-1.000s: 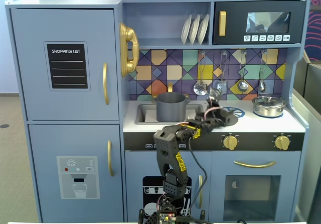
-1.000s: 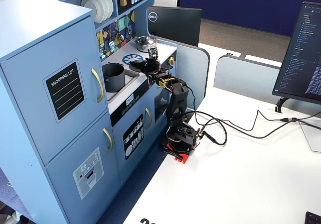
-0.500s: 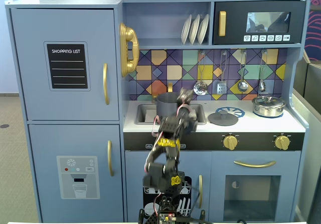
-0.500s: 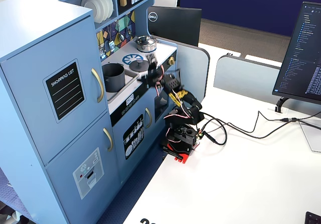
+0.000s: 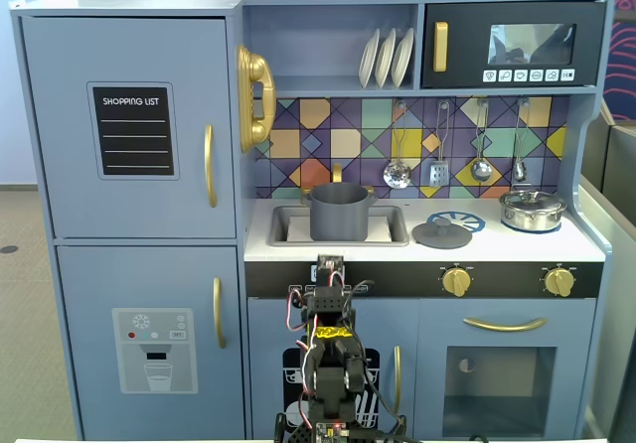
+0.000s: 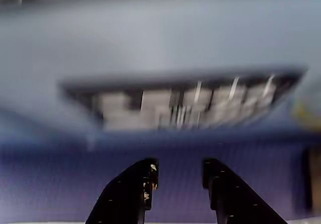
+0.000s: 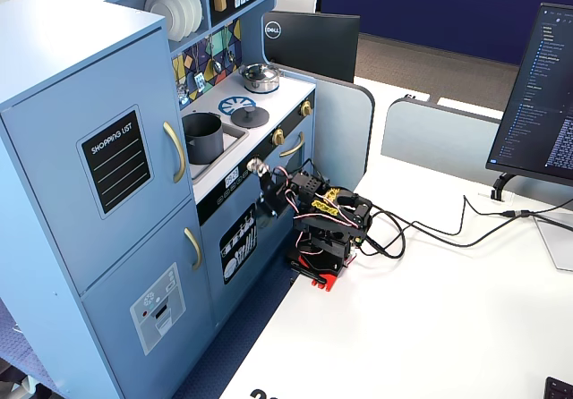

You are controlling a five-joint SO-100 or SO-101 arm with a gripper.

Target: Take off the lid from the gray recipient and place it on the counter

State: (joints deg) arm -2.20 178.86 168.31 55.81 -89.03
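On counter (image 5: 517, 247), lid (image 5: 441, 232) lies beside burner (image 5: 463, 221).

Two pots (image 5: 339, 212) (image 5: 532, 210) (three plates (image 5: 386, 58))

Arm folded low — gripper (image 6: 178, 176) apparently open, empty.

Gray pot (image 5: 340, 212) sits upright in the recessed sink (image 5: 288, 226) of the white counter (image 5: 517, 245), its mouth open, no lid on it. Dark gray lid (image 5: 442, 232) lies flat on the counter just right of the sink, knob up, partly covering the blue-and-white burner print (image 5: 465, 221). Shiny steel pot (image 5: 532, 210), lidded, stands further right of the sink, well apart from the gray lid. Arm (image 5: 333, 359) is folded low in front of the cabinet, below the sink; its hand (image 5: 330, 263) reaches only the counter's front edge. Jaw open, empty.
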